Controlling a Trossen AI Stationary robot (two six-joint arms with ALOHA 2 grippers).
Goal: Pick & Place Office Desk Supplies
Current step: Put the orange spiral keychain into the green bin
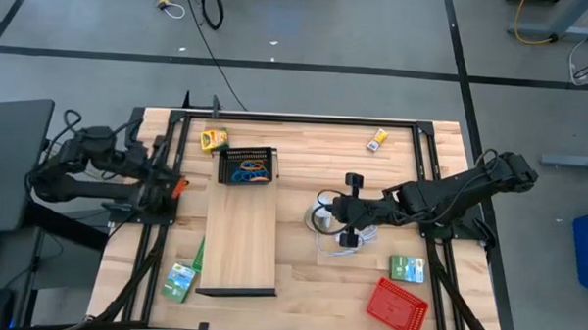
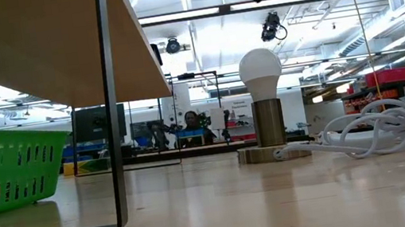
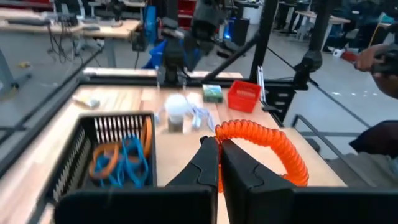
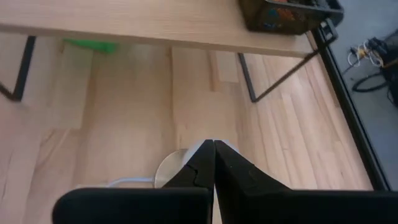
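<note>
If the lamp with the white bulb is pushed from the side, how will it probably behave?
The lamp looks top-heavy: a big round bulb on a narrow stem above a low flat base, so a high push may tip it. The bulb is probably fragile. Its white cable lies in loose coils beside it, so it would likely drag and snag.

A pale, smooth wooden table (image 1: 300,283) with visible grain carries a matt wooden board (image 1: 240,237) on thin black metal legs. A black mesh tray (image 1: 246,165) holds rubbery orange and blue bands (image 3: 118,158); the bulb (image 2: 261,74) looks matt white above a metallic collar.
</note>
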